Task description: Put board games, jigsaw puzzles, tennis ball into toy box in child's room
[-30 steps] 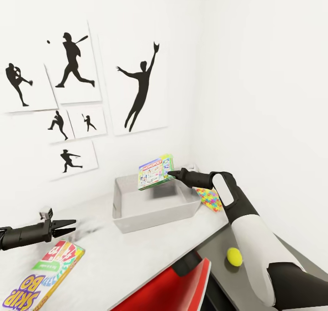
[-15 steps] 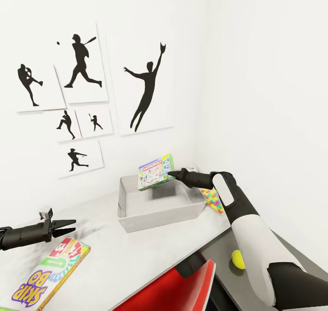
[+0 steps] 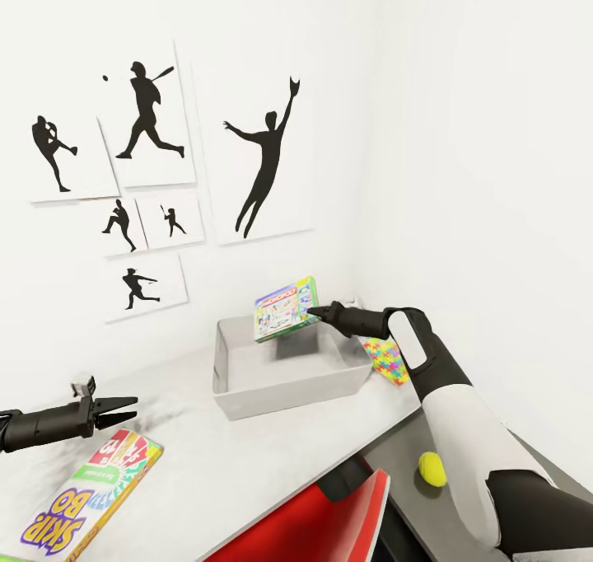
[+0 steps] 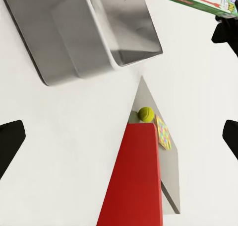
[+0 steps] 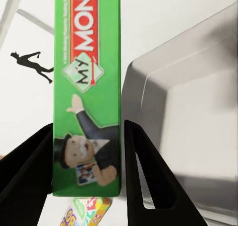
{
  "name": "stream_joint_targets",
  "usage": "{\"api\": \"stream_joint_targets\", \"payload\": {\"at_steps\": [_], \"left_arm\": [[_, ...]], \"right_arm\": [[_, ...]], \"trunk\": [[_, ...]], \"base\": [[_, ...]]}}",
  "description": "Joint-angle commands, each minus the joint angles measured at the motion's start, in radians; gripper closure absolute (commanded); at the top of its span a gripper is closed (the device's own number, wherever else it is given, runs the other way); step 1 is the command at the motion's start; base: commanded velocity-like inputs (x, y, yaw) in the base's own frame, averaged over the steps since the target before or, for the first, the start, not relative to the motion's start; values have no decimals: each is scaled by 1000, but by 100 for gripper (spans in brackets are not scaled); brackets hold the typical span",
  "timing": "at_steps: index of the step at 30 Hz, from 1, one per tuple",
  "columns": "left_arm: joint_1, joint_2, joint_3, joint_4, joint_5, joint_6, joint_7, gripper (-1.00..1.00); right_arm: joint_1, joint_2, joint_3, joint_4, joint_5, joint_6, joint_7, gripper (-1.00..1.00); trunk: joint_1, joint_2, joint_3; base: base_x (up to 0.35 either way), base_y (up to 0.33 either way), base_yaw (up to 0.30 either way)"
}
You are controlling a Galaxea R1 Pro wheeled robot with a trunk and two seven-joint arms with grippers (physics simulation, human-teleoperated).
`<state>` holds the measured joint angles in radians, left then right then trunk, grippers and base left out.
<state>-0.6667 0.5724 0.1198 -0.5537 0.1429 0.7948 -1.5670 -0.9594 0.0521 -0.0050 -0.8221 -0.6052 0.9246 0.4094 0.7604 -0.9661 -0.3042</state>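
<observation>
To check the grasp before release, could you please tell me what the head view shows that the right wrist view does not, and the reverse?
Head view adds: the open left gripper over the table, the tennis ball, and the jigsaw puzzle beside the toy box. Right wrist view adds: both fingers pressed against the board game's broad faces, with its green edge print close up. Shared: the right gripper holding the board game above the toy box.

I count two flat printed game boxes: a green Monopoly box [image 3: 286,308] pinched in my right gripper [image 3: 315,312] and a Skip-Bo box [image 3: 91,484] below my left gripper [image 3: 123,409]. One grey bin [image 3: 288,385], one yellow-green ball [image 3: 431,468], two multicoloured jigsaw slabs [image 3: 385,359], six silhouette pictures [image 3: 255,156].
</observation>
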Motion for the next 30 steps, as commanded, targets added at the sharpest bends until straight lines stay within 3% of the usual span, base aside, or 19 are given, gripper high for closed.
{"api": "stream_joint_targets", "payload": {"at_steps": [1,5,12,14,30], "left_arm": [[-1,0,0,0,0,11,-4,-100],[-1,0,0,0,0,11,-4,-100],[-1,0,0,0,0,11,-4,-100],[-1,0,0,0,0,11,-4,-100],[-1,-1,-1,0,3,11,-4,-100]], "right_arm": [[-5,-4,-2,0,2,6,5,100],[-43,-39,-8,5,0,45,4,100],[-97,-60,-10,20,1,96,4,100],[-105,-78,-12,41,0,104,4,100],[-108,-88,-13,55,-1,108,4,100]], "trunk": [[0,-1,-1],[0,-1,-1],[0,-1,-1],[0,-1,-1],[0,-1,-4]], "base": [[0,0,0],[0,0,0],[0,0,0],[0,0,0],[0,0,0]]}}
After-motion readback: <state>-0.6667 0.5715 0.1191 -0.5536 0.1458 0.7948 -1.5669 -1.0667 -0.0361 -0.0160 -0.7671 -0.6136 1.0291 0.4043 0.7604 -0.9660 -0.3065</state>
